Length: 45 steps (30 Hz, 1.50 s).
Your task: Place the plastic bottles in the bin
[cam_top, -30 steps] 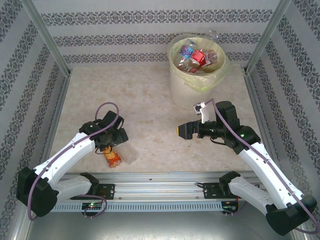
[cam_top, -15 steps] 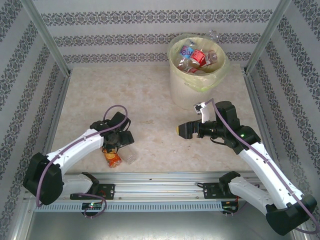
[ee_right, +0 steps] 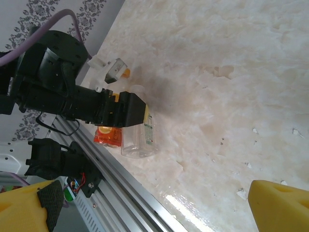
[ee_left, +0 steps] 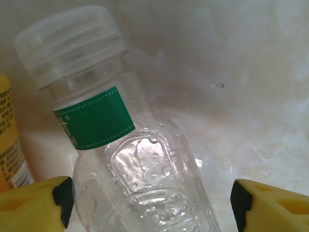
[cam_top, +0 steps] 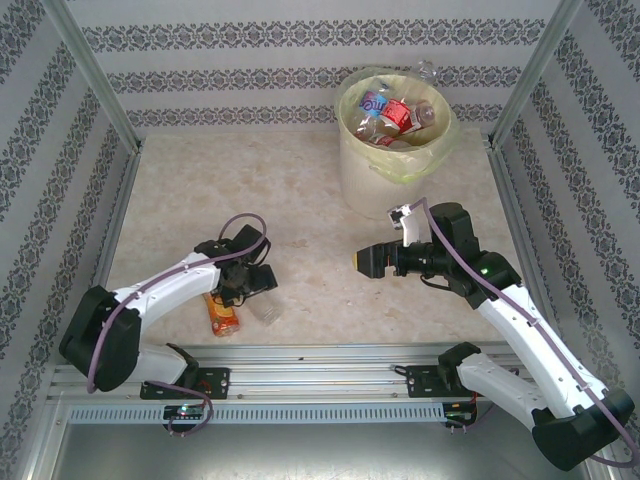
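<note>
Cream-white and big, the bin (cam_top: 365, 185) stands at the far side of the table (cam_top: 200, 190), with many bottles (cam_top: 395, 115) already inside. Two more lie by the front rail (cam_top: 320, 350), well apart from the bin: an orange bottle (cam_top: 222, 315) and, just beside it, a clear bottle (cam_top: 266, 308) with a green label (ee_left: 94, 118). The left gripper (cam_top: 256, 287) is down over the clear bottle. Its yellow fingers (ee_left: 36, 203) are open on both sides, with a gap on one side, so it holds nothing yet. The right gripper (cam_top: 358, 262) hovers wide open and empty. I think the left fingers should close slowly on the fat part, not the neck, so the slippery bottle does not pop out.
</note>
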Tool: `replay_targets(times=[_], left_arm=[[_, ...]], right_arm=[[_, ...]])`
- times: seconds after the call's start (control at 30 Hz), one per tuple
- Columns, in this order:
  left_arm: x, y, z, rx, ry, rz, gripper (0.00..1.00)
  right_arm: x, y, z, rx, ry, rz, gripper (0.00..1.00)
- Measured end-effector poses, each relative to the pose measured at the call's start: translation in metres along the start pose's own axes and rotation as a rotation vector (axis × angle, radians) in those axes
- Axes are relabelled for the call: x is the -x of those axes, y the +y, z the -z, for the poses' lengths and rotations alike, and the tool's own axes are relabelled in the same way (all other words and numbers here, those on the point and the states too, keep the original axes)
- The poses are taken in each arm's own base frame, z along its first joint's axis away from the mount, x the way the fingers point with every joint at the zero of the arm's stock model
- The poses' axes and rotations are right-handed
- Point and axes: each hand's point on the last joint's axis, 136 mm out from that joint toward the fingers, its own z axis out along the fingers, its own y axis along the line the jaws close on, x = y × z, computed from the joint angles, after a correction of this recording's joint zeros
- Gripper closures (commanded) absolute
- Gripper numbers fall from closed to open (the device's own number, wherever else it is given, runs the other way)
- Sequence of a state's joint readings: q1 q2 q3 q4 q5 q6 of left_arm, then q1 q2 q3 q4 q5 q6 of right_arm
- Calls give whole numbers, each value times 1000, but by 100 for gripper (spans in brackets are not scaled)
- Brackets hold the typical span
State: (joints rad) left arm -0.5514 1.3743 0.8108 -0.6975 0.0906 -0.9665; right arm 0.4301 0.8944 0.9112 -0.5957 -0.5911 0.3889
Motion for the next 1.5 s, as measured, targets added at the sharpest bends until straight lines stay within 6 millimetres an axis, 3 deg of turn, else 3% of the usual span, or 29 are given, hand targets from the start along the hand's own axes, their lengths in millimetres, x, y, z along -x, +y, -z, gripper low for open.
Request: replay_targets(times=[0.2,0.43,0.73,0.9,1.1,1.37,1.5], left_arm=[[-9,-11,-16,19,39,-43,19],[-8,-35,-22,-8,35,-84,31],[-9,-83,-16,-154,16,-192,44],[-10,-122,7,-363,-21,-304,46],[-25,-165,53,-624,-86,-498,46],[-48,-189,89,-821,-143,-670,44],[-58,-198,99,-875,-162,-727,44]], right_arm=[[0,0,0,-1,0,-1,2],[-1,-3,0,-13,2,-4,2],[1,-27,-2,-122,-31,-86,2],[0,-52,-12,-161,-57,-233,3],[13,-63,-29,-141,-75,-303,9],[28,-59,-55,-33,-49,-352,15],[33,-43,-66,33,-24,-326,16]])
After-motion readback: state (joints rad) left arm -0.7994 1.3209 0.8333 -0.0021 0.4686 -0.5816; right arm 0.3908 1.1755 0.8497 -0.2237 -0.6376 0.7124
